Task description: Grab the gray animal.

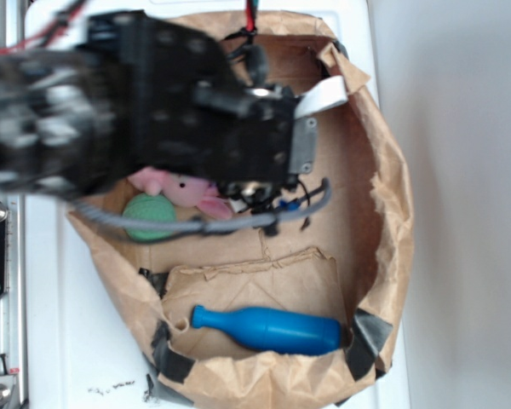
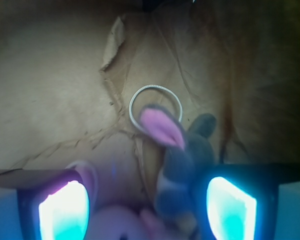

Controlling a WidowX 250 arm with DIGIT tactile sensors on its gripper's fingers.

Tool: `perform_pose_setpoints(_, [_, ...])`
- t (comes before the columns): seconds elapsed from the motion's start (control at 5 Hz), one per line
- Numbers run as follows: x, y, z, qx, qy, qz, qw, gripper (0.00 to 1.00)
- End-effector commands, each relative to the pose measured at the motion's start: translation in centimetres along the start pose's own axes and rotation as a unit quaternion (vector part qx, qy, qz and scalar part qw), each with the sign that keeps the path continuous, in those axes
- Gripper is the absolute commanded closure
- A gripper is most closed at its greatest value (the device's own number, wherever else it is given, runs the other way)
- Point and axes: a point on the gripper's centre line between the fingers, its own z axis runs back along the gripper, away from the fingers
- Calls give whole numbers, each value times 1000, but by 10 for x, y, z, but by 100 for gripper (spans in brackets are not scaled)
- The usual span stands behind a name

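In the wrist view the gray animal (image 2: 186, 162), a dark-gray plush bunny with a pink-lined ear (image 2: 162, 126) and a thin white loop (image 2: 155, 106), lies on brown paper. It sits between my fingers, close to the right fingertip (image 2: 230, 209). My gripper (image 2: 147, 210) is open and low over it. The left fingertip (image 2: 62, 211) stands apart from the gray animal. A fluffy pink bunny (image 2: 121, 222) also shows between the fingers at the bottom edge. In the exterior view the gripper (image 1: 257, 189) covers the gray animal.
Everything lies inside a brown paper bag (image 1: 383, 247) with rolled-down walls. The pink bunny (image 1: 183, 189) touches a green ball (image 1: 149, 217) at the left. A blue bottle lies near the front wall. Black cables (image 1: 196, 226) hang below the arm.
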Motion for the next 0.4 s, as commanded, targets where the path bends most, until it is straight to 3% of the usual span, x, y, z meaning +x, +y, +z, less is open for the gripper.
perform_pose_setpoints(0.0, [25, 19, -19, 15, -33, 48, 998, 0])
perform_pose_setpoints(0.2, [19, 12, -37, 56, -59, 41, 996, 0])
